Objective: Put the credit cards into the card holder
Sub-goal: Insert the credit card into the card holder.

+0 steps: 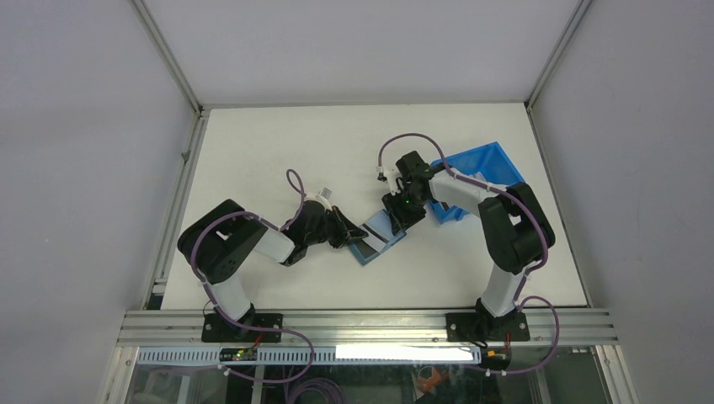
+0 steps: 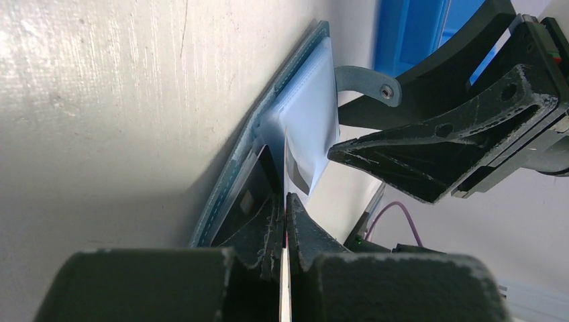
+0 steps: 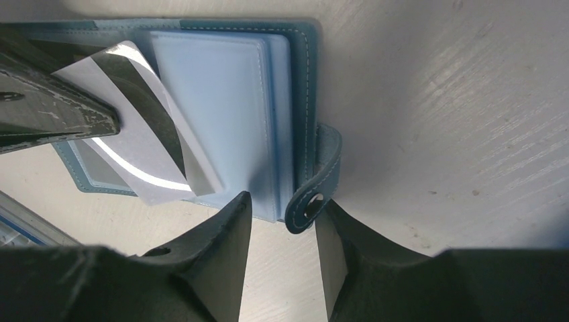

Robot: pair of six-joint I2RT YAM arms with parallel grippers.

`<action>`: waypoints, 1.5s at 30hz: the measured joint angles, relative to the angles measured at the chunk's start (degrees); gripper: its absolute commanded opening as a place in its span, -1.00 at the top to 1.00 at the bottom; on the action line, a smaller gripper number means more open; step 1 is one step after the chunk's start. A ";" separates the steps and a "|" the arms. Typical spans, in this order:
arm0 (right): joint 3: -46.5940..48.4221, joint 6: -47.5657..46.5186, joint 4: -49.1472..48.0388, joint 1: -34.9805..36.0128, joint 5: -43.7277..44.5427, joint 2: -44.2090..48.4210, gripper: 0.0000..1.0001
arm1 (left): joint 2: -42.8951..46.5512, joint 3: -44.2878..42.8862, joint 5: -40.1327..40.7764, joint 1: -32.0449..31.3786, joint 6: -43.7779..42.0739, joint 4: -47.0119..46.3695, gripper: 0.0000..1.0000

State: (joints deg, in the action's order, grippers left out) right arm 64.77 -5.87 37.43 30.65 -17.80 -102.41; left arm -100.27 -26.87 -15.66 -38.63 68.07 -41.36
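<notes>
Left gripper is pinched shut on a credit card, tipping its corner toward a pocket. The card holder lies open on the table. The right gripper is half-spread astride the snap tab, probably to steady the holder, though contact is unclear.

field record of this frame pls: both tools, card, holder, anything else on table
left tool: shut on thin silvery credit card with a dark stripe
card: angled across open teal folding card holder; seated in a pocket or not, cannot tell
right tool: open, jaws either side of snap tab
holder: lies open on white table
other: bright-blue plastic bin by right arm
</notes>
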 measured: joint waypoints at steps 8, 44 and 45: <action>0.00 0.00 0.00 0.11 0.00 0.00 0.14 | -0.13 -0.76 -1.18 0.04 0.31 2.01 1.00; 0.04 0.00 -0.09 1.27 1.95 0.00 0.18 | -1.18 -5.73 -5.20 1.46 1.14 10.82 1.00; 0.04 0.00 -0.09 1.27 1.95 0.00 0.18 | -1.42 -5.73 -5.70 1.64 1.03 10.40 1.00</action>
State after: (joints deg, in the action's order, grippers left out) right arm 64.82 -5.87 37.34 31.92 -15.86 -102.41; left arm -101.69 -32.60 -21.37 -36.99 69.10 -30.96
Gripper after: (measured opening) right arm 0.412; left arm 0.009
